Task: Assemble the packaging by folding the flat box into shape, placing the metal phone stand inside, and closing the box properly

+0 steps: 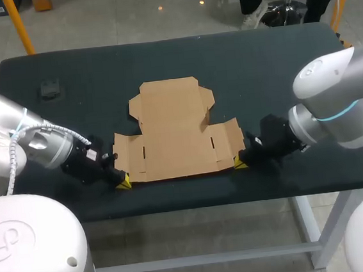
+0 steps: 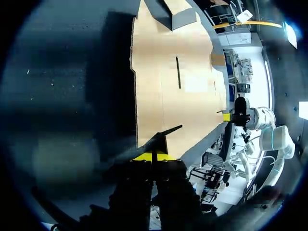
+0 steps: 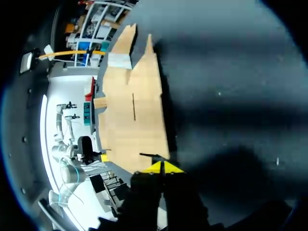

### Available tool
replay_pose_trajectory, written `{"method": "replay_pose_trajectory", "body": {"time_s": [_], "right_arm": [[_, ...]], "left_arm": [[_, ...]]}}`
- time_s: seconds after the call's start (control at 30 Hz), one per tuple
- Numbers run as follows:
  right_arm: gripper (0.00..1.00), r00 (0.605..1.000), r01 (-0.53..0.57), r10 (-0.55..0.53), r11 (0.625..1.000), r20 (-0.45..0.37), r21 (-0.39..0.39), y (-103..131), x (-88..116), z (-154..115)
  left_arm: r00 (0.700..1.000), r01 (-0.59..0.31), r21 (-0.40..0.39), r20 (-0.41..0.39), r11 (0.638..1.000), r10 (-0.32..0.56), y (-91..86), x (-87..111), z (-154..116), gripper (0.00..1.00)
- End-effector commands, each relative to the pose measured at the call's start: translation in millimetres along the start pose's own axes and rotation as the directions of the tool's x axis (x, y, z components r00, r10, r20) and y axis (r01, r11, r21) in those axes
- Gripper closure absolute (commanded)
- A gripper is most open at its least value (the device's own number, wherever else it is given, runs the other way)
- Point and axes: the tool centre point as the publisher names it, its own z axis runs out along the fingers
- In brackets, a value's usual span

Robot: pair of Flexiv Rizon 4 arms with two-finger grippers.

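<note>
The flat box (image 1: pixel 175 133) mid-frame looks like matt brown cardboard, lying on a dark, matt, felt-like table (image 1: pixel 271 63).

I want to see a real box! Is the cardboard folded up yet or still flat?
Still flat. The cardboard box lies spread on the table, flaps out to the sides, no walls standing.

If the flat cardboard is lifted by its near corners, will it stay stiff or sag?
The cardboard blank is thin and wide, so probably light and apt to sag. Its creases and slots suggest it would bend there first. Lying flat, it likely slides.
</note>
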Motion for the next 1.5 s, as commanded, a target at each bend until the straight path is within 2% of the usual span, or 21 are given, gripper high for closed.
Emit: {"method": "replay_pose_trajectory", "body": {"time_s": [0.03,0.27,0.97,1.5], "right_arm": [[1.0,1.0,-0.003,0.003,1.0,0.001,0.009,2.6,-1.1,-0.7],[1.0,1.0,0.008,-0.008,1.0,0.007,0.012,3.2,4.6,0.1],[1.0,0.996,0.046,-0.046,0.999,0.071,0.006,-0.1,25.3,6.1],[1.0,0.995,0.057,-0.057,0.998,0.087,0.006,-0.1,29.5,9.4]], "left_arm": [[1.0,-0.003,-0.006,0.005,1.0,0.003,-5.4,0.2,1.9,1.0],[0.999,-0.028,-0.009,0.046,1.0,0.029,-3.8,11.6,3.0,1.0],[0.987,-0.05,-0.021,0.151,0.999,0.052,1.5,28.3,4.2,1.0],[0.974,-0.064,-0.028,0.217,0.998,0.068,3.5,43.3,9.2,1.0]]}}
